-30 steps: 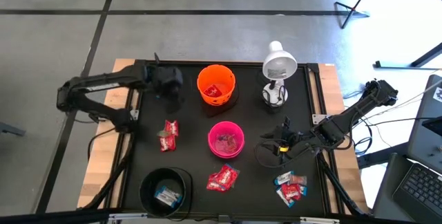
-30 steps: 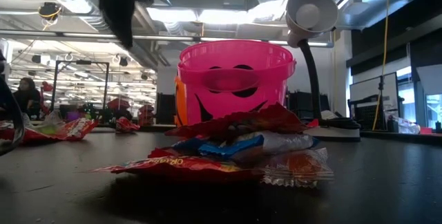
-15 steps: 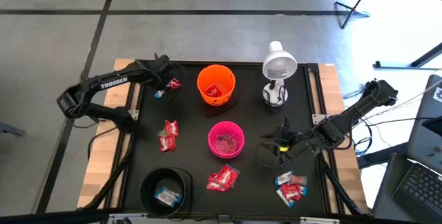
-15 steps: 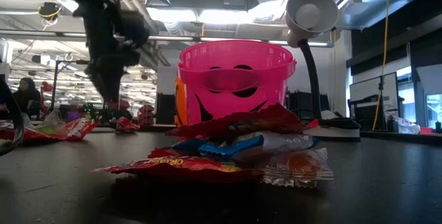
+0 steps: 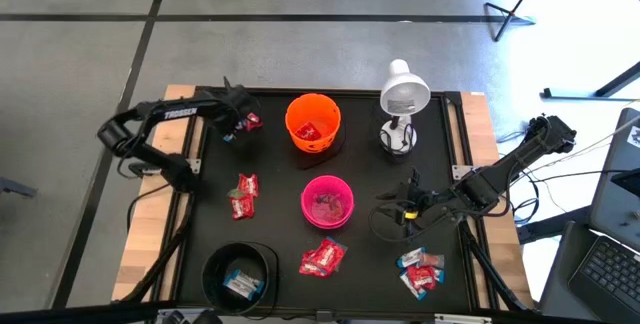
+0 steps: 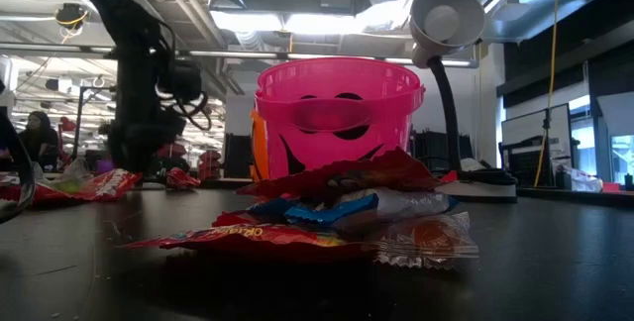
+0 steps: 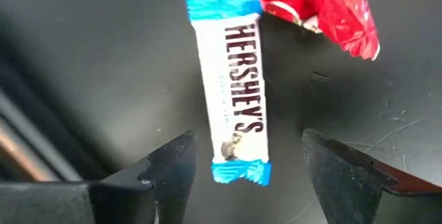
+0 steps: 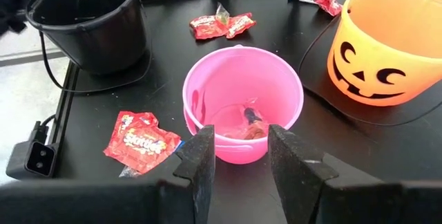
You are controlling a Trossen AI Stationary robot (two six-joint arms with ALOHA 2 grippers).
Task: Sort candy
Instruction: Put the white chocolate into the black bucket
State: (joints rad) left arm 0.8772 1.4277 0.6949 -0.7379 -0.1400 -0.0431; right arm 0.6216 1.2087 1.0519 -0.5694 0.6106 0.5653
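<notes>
A white sweet with blue ends (image 7: 231,86) lies flat on the black table at the far left, next to a red-wrapped sweet (image 7: 324,3). My left gripper (image 7: 248,175) hangs open just over it, pointing down, one finger on each side of the sweet's end without touching; it also shows from above (image 5: 232,129). My right gripper (image 8: 246,165) hovers open and holds nothing, right of the pink bowl (image 5: 327,202). More candy lies in heaps at the left (image 5: 243,194), the near middle (image 5: 322,257) and the near right (image 5: 420,272).
The orange bowl (image 5: 312,124) holds red candy at the far middle. The black bowl (image 5: 240,279) at the near left holds a blue-and-white sweet. A white desk lamp (image 5: 403,99) stands at the far right. A cable loops on the table by my right gripper.
My left gripper has come down from high over the far left of the table to just above the two sweets there, turning a little as it sank. The candy has not moved.
</notes>
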